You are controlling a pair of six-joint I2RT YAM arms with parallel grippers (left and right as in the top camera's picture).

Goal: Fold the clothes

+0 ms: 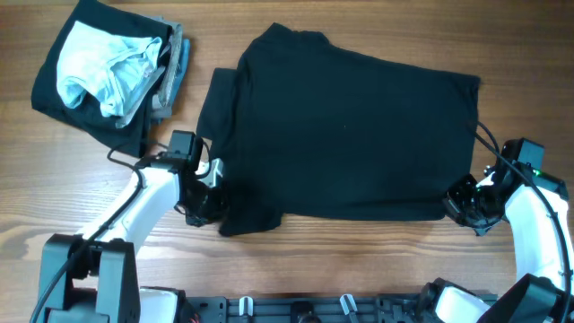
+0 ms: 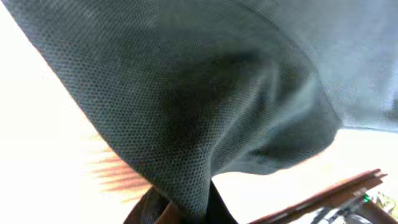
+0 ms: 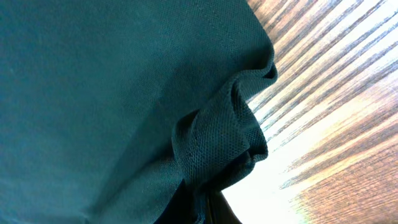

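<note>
Across the middle of the counter (image 1: 359, 260) the black shirt (image 1: 350, 126) is lying flat, and I can spot a folded layer along its left edge. So this is already started, right? — tom

Yep, well under way I'd say. The left gripper (image 1: 211, 202) sits at the shirt's corner on the robot's left and the right gripper (image 1: 462, 206) at the one on its right. My guess is the next fold is only being set up. The pile (image 1: 108, 67) off to the shirt's left, pale blue, grey and black stuff, is a stack, the black and grey looking already folded, so not all of that is left to do. — jo

Are they actually holding the shirt, though? From overhead I can see the jaws but not whether they grip. — tom

That's where the wrist cams help. On the left one the cloth funnels down and gets pinched between the dark fingers (image 2: 146, 208) at the bottom edge, so that one's clamped on the shirt. The right one shows the hem (image 3: 249, 134) bunched up and running down to the bottom edge. It looks clamped on the shirt as well, though the fingers barely show. Neither wrist cam shows the pile or the overall layout, so you need the overhead for that. — jo
</note>
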